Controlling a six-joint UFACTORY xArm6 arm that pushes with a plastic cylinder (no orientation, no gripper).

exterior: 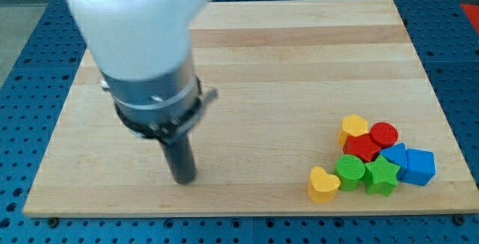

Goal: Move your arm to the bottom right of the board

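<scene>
my tip (184, 180) rests on the bench (284, 72) at the view's lower left, well apart from all blocks; the tool is a plain rod, holding nothing. at the view's lower right, a cluster lies touching: yellow heart (323, 184), green cylinder (349, 171), yellow block (354, 127), red block (362, 149), green star (381, 175), red cylinder (384, 135), two blue blocks (394, 156) (418, 166).

Robotics lab setup, wooden board (299, 72) as counter on blue perforated mounting plate (22, 64), white robot arm (135, 27) overhead
</scene>
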